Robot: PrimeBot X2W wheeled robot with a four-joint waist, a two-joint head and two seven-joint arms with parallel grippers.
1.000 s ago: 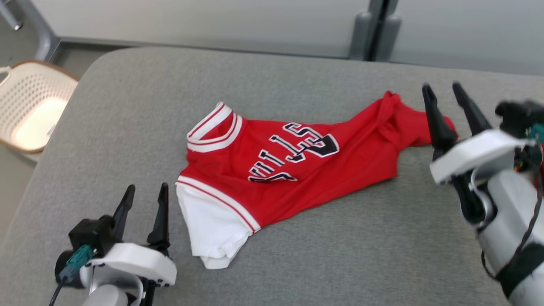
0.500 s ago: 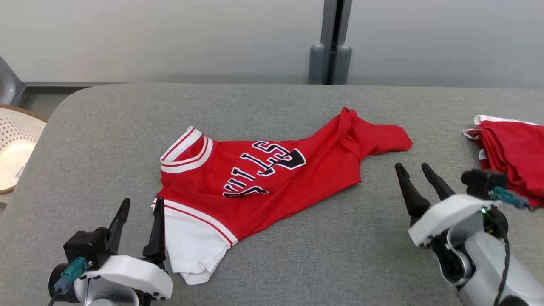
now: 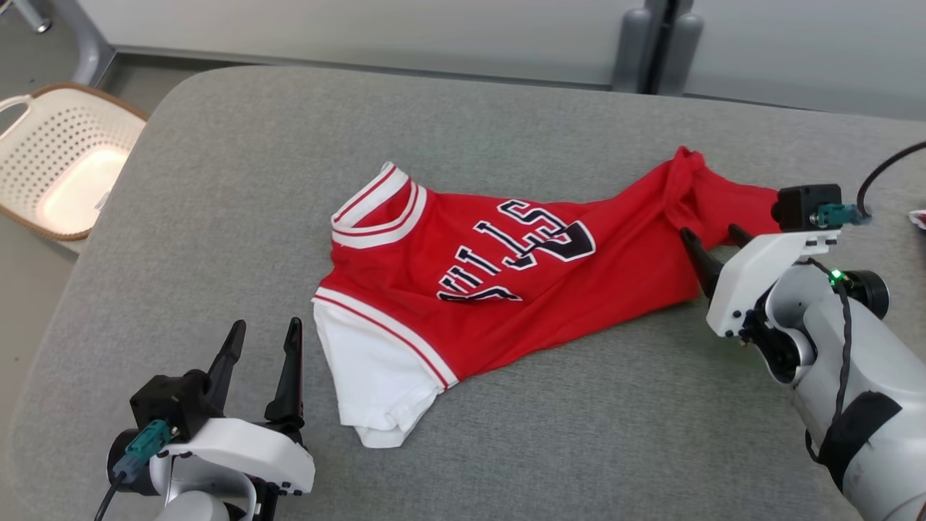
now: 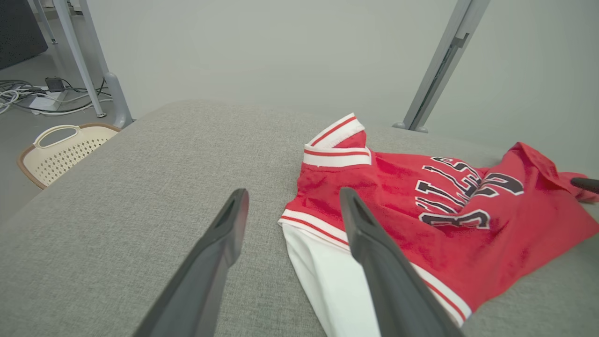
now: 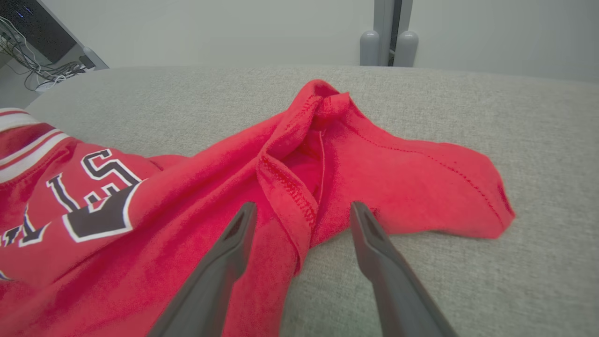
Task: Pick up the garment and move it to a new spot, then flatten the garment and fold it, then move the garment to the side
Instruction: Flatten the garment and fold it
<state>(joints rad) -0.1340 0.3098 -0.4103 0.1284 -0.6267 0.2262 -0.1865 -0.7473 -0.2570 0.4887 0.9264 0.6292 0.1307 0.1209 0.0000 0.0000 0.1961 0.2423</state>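
The garment (image 3: 506,289) is a red jersey with dark lettering, white-and-red trim and a white sleeve, lying crumpled on the grey padded table (image 3: 217,181). My left gripper (image 3: 265,325) stands open just left of the white sleeve, apart from it. In the left wrist view, the left gripper (image 4: 294,192) points at the striped sleeve edge of the garment (image 4: 421,210). My right gripper (image 3: 709,231) is open at the garment's bunched right end. In the right wrist view, the right gripper (image 5: 303,206) has a stitched fold of the garment (image 5: 281,187) between its spread fingers, with no grip.
A cream perforated basket (image 3: 65,166) sits on the floor beyond the table's left edge. Grey posts (image 3: 658,43) stand behind the table's far edge. A scrap of red and white cloth (image 3: 919,217) shows at the right border.
The head camera has shifted. My right gripper has come down to the bunched fold at the garment's right end. The left gripper keeps its place by the sleeve.
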